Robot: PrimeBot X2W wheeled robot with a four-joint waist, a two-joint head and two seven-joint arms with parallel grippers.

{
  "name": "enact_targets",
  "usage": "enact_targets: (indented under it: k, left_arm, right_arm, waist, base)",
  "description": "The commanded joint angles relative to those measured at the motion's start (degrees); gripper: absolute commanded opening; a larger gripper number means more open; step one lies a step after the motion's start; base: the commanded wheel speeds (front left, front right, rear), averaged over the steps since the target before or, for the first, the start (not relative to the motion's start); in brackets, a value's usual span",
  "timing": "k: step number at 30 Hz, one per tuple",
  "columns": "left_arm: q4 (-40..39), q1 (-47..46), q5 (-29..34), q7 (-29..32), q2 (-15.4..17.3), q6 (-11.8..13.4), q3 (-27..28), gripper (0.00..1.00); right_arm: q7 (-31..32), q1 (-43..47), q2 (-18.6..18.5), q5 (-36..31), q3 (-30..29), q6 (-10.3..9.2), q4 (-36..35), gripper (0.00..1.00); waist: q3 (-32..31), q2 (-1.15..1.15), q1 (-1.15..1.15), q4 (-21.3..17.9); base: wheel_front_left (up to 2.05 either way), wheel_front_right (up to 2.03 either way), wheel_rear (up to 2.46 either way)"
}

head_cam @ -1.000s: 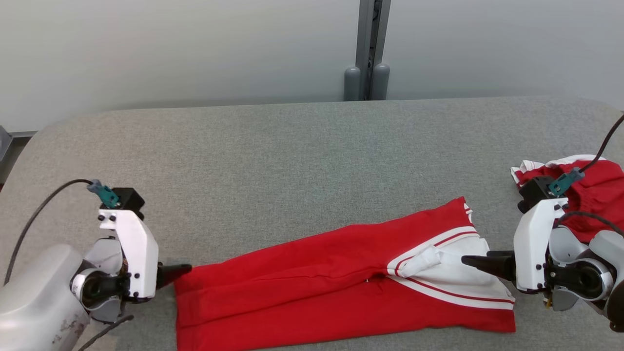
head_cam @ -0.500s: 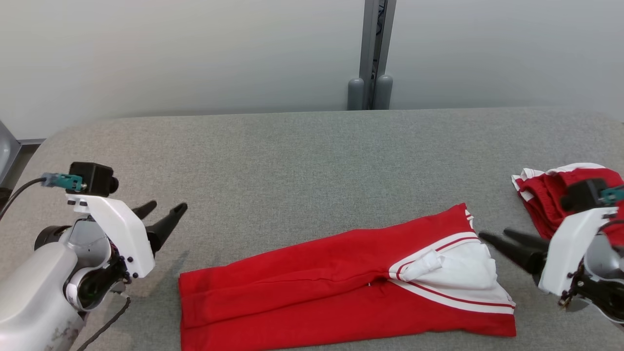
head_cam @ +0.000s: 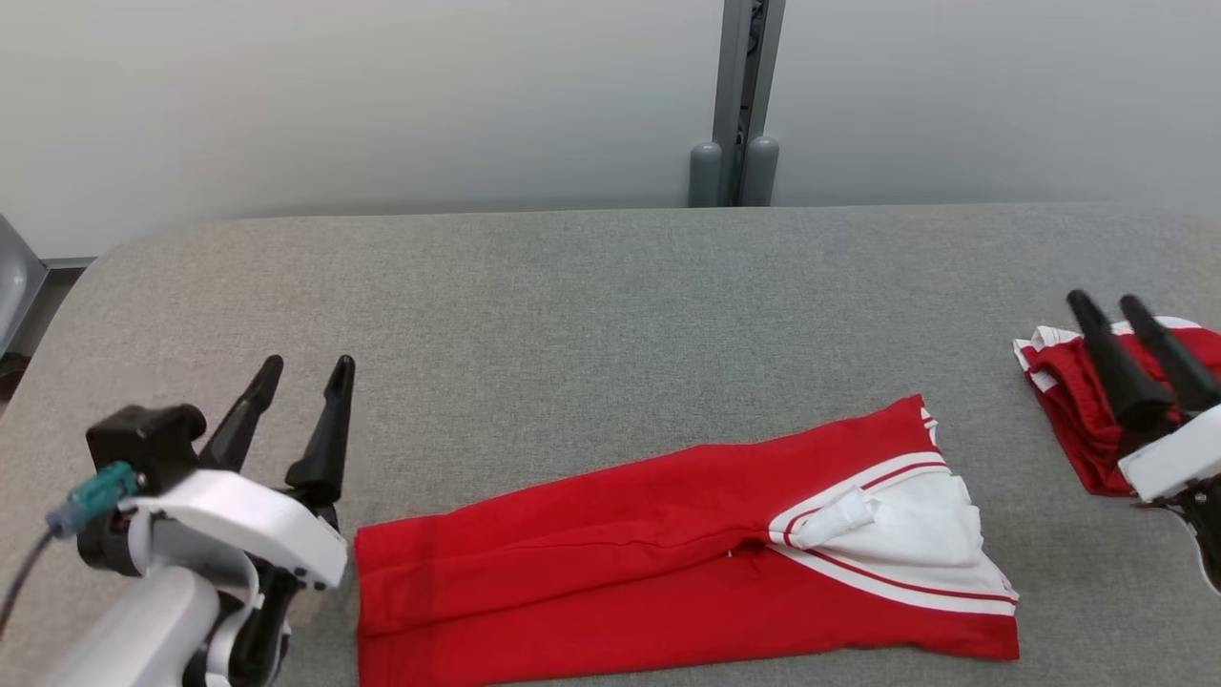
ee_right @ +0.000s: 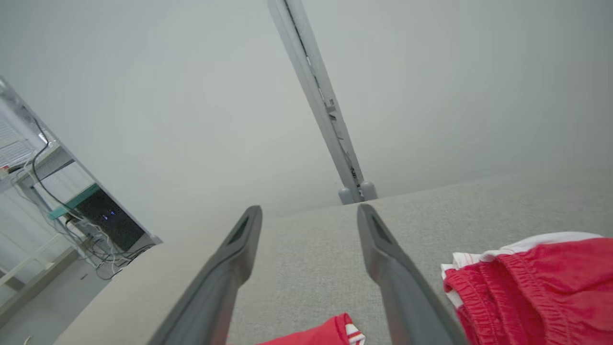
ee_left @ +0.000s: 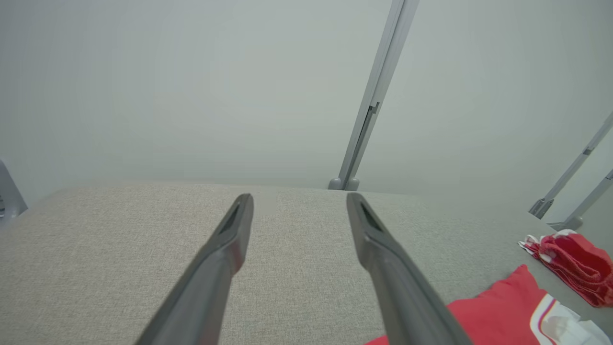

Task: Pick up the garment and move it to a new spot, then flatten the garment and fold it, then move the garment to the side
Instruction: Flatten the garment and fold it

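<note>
The garment [head_cam: 610, 544], red with a white striped panel at its right end, lies folded flat in a long strip along the near part of the grey table [head_cam: 591, 315]. My left gripper [head_cam: 307, 364] stands open just left of the garment's left end, fingers pointing away over the table, nothing between them. My right gripper [head_cam: 1105, 301] is open at the far right, apart from the garment. In the left wrist view the open gripper [ee_left: 298, 199] has the garment [ee_left: 498, 306] at lower right. The right wrist view shows the open gripper [ee_right: 309, 211] and a garment corner [ee_right: 325, 335].
A second red and white garment [head_cam: 1073, 420] lies bunched at the table's right edge, under my right gripper's fingers; it also appears as a red bundle [ee_left: 574, 266] and as red cloth [ee_right: 536, 287]. A grey post [head_cam: 739, 95] rises behind the table. Shelving with cables [ee_right: 57, 206] stands off to the side.
Both grippers have drawn back from the garment's two ends and swung round so their fingers point away over the table. The garment stays put; the camera has shifted slightly.
</note>
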Motion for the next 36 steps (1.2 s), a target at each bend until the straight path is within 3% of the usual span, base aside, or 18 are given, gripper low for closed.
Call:
enact_targets:
  k: [1,6,9,12,17,22,30,36]
  left_arm:
    - [-0.28,0.82,0.65,-0.40,0.04,0.51,0.21,1.00]
    - [-2.62,4.77,5.32,-2.38,-2.14,4.30,3.86,1.00]
    - [-5.25,7.31,10.74,-2.45,-5.02,5.45,8.80,1.00]
    - [-7.87,10.34,17.16,-2.43,-8.38,5.40,13.84,1.00]
    - [-10.64,15.95,26.57,-2.44,-15.74,3.25,20.92,1.00]
    - [-9.77,19.06,32.43,-2.45,-21.29,-1.44,24.92,1.00]
    - [-7.11,19.00,36.97,-2.45,-26.02,-7.62,29.06,1.00]
    - [-5.27,18.10,38.80,-2.45,-27.98,-10.67,30.39,1.00]
  right_arm:
    - [-0.19,2.25,0.89,-1.22,-1.27,0.01,-0.02,1.00]
    - [-0.23,11.38,9.61,-16.43,-19.98,0.01,-3.65,1.00]
    - [-0.23,16.33,14.16,-23.74,-25.57,0.01,-5.28,1.00]
    - [-0.23,18.76,16.94,-29.16,-27.43,0.01,-5.77,1.00]
    - [-0.24,20.91,19.71,-32.96,-26.26,0.01,-2.60,1.00]
    - [1.90,19.71,20.22,-32.74,-22.93,0.01,4.17,1.00]
    - [6.52,15.04,19.61,-28.56,-19.03,0.01,11.66,1.00]
    - [9.87,12.15,20.12,-24.52,-17.15,0.01,17.32,1.00]
  waist:
    - [0.15,0.00,0.00,0.05]
    - [0.84,0.00,0.00,0.36]
    - [1.25,0.00,0.00,0.49]
    - [1.65,0.00,0.00,0.45]
    - [1.79,0.00,0.00,0.13]
    - [1.55,0.00,0.00,0.49]
    - [1.83,0.00,0.00,1.56]
    - [1.99,0.00,0.00,2.88]
  base:
    - [0.00,0.00,0.00]
    - [0.00,0.00,0.00]
    - [0.00,0.00,0.00]
    - [0.00,0.00,0.00]
    - [0.00,0.00,0.00]
    - [0.00,0.00,0.00]
    - [0.00,0.00,0.00]
    - [0.00,0.00,0.00]
